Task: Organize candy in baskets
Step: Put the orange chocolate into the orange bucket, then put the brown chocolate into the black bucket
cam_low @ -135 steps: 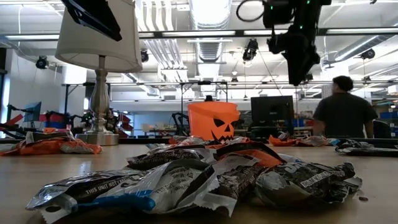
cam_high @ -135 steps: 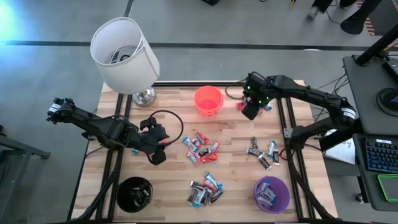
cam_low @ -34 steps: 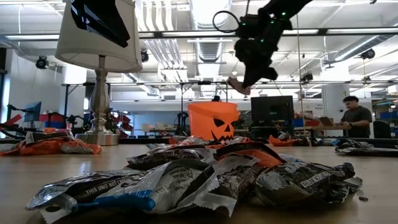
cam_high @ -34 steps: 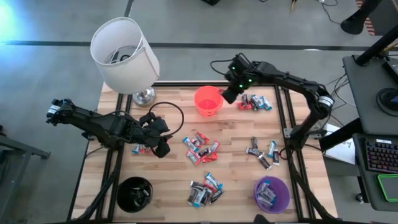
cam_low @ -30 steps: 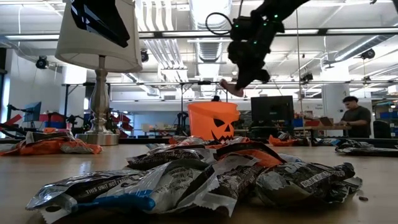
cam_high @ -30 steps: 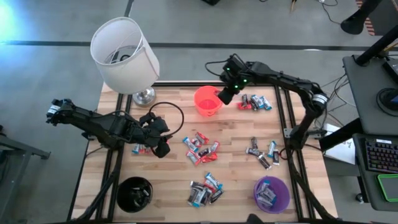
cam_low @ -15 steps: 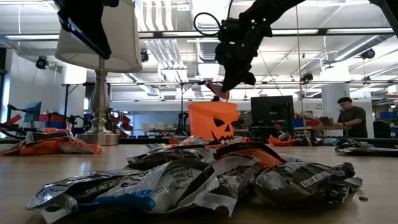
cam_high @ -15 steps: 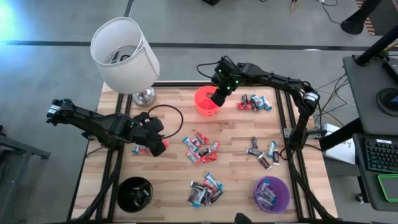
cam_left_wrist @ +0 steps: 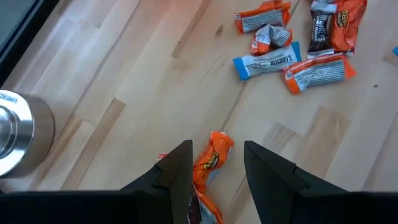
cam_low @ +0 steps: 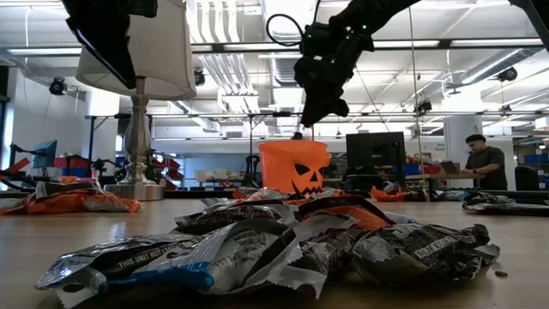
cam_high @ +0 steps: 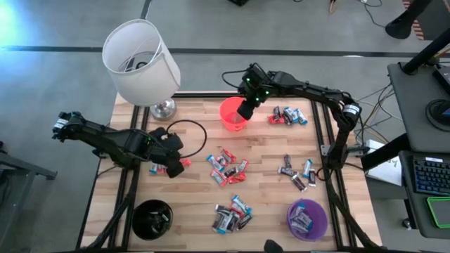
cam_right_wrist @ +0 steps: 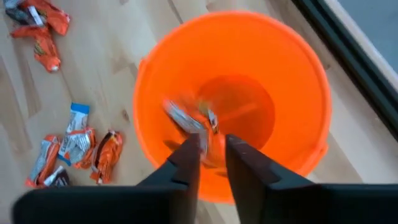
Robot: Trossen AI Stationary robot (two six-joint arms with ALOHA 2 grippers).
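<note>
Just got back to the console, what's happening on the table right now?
The right gripper is over the orange-red round bucket, fingers open, with a wrapped candy blurred inside the bucket. The left gripper is open and well above an orange-wrapped candy on the wooden table. Loose candies lie mid-table; the purple bucket and black bucket already hold some.

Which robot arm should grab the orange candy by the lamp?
Probably the left. Its open gripper already hangs right over that orange candy. The right gripper is over the orange bucket, dropping a candy.
</note>
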